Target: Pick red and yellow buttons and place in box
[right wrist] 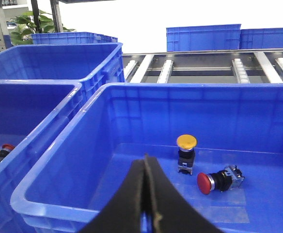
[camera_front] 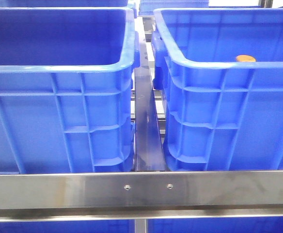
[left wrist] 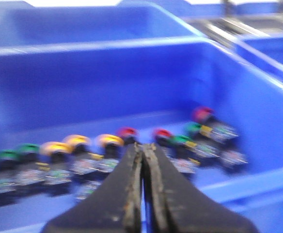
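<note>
The box point(camera_front: 219, 111) is the right blue crate. A yellow button top point(camera_front: 245, 58) peeks over its rim. In the right wrist view the box point(right wrist: 204, 111) holds one yellow button point(right wrist: 186, 141) standing upright and one red button point(right wrist: 207, 183) lying on its side. My right gripper point(right wrist: 145, 158) is shut and empty, above the box's near rim. My left gripper point(left wrist: 142, 145) is shut and empty, at the left crate's near rim, just before a blurred row of several buttons: yellow point(left wrist: 110, 141), red point(left wrist: 128, 132) and green point(left wrist: 28, 149). Neither gripper shows in the front view.
The left crate point(camera_front: 59, 111) stands beside the box with a metal rail point(camera_front: 146, 131) between them. A steel bar point(camera_front: 141, 189) crosses the front. More blue crates point(right wrist: 203, 38) and a roller conveyor point(right wrist: 204, 65) lie behind.
</note>
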`<action>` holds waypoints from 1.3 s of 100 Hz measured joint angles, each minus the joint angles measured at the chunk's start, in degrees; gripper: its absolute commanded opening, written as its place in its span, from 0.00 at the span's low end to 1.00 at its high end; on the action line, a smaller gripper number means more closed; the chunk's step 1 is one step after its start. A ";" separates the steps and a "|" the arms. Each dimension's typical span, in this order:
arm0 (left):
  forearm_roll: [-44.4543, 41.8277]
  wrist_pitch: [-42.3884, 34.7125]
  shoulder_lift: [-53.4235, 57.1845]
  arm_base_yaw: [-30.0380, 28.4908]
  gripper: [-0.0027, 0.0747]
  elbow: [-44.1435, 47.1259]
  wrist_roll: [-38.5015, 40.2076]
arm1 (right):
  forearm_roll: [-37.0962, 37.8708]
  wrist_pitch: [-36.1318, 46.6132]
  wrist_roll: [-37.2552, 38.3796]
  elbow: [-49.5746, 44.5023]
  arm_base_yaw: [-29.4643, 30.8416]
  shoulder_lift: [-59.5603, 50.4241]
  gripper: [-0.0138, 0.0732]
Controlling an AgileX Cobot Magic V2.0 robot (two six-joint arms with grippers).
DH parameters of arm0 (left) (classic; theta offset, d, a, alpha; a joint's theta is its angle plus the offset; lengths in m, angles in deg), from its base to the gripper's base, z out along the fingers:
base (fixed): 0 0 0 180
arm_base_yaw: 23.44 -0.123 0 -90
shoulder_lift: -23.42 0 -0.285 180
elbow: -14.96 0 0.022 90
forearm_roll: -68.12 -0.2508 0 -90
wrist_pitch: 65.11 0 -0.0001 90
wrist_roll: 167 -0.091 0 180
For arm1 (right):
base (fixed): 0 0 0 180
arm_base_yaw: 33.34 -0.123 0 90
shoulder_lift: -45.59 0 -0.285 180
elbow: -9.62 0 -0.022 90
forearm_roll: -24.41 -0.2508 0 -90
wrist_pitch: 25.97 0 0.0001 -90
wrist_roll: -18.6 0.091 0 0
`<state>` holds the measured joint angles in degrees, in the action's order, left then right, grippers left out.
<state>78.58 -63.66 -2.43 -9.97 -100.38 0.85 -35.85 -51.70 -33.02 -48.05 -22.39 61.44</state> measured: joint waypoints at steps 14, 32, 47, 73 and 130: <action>-0.72 -0.88 4.16 -4.88 0.01 3.26 0.37 | 0.00 0.00 0.00 0.00 0.00 0.00 0.08; -0.93 -1.01 10.80 -10.63 0.01 8.42 1.28 | 0.00 0.00 0.00 0.00 0.00 0.00 0.08; -2.28 -0.40 15.80 -14.02 0.01 12.60 5.38 | 0.00 0.00 0.00 0.00 0.00 0.00 0.08; -4.66 1.76 18.44 -14.96 0.01 12.60 6.37 | 0.00 -0.11 0.00 0.00 0.09 -0.08 0.08; -5.38 1.76 18.44 -14.96 0.01 12.60 6.47 | 0.00 -0.11 0.00 0.00 0.09 -0.08 0.08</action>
<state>73.20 -61.91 16.01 -24.93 -87.79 7.32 -35.85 -51.81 -33.02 -48.05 -22.30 61.36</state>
